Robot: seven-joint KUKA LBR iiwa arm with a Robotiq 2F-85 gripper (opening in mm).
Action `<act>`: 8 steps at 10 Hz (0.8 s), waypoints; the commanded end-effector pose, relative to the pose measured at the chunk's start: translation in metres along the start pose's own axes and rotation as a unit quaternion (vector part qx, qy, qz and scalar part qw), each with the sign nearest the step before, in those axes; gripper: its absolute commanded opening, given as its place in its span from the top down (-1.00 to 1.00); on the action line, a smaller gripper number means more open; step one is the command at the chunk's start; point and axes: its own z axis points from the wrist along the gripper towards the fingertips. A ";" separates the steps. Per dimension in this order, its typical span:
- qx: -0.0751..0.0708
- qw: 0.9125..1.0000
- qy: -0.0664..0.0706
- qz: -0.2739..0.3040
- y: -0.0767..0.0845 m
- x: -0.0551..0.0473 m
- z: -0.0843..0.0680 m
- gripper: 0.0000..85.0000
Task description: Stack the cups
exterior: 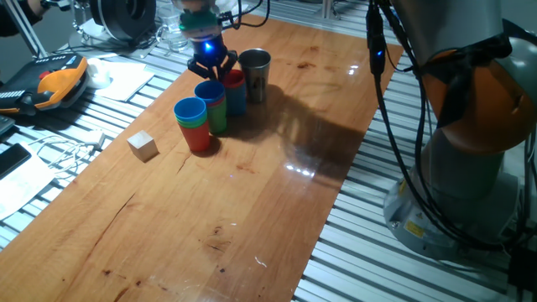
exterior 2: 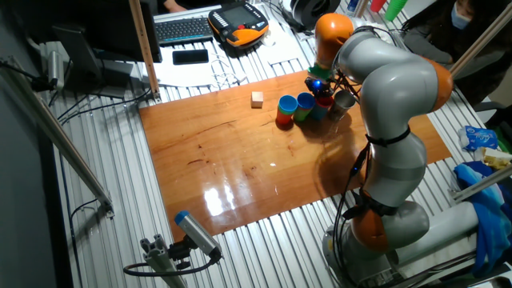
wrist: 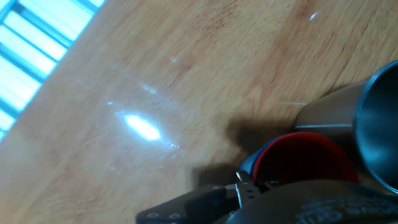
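Several cups stand close together at the far end of the wooden table (exterior: 252, 193). A blue cup tops a green and red stack (exterior: 192, 124). Beside it a blue cup sits on a green one (exterior: 211, 101). A red cup nests in a blue one (exterior: 234, 91), also seen in the hand view (wrist: 301, 163). The steel cup (exterior: 255, 74) stands upright on the right, and shows in the hand view (wrist: 367, 121). My gripper (exterior: 208, 67) hovers just above the red-in-blue stack, fingers closed, nothing seen between them. From the other side the cups (exterior 2: 305, 106) sit under the gripper (exterior 2: 318, 83).
A small wooden cube (exterior: 143, 145) lies left of the cups, also in the other fixed view (exterior 2: 257, 98). The arm's base (exterior: 470, 168) stands off the table's right side. Cables, papers and an orange pendant (exterior: 59, 84) lie past the left edge.
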 end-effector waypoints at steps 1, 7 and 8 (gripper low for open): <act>0.001 1.000 0.001 0.002 0.004 0.001 -0.006 1.00; 0.010 1.000 0.021 -0.014 0.025 -0.006 -0.054 1.00; 0.013 1.000 0.014 -0.019 0.027 -0.006 -0.057 1.00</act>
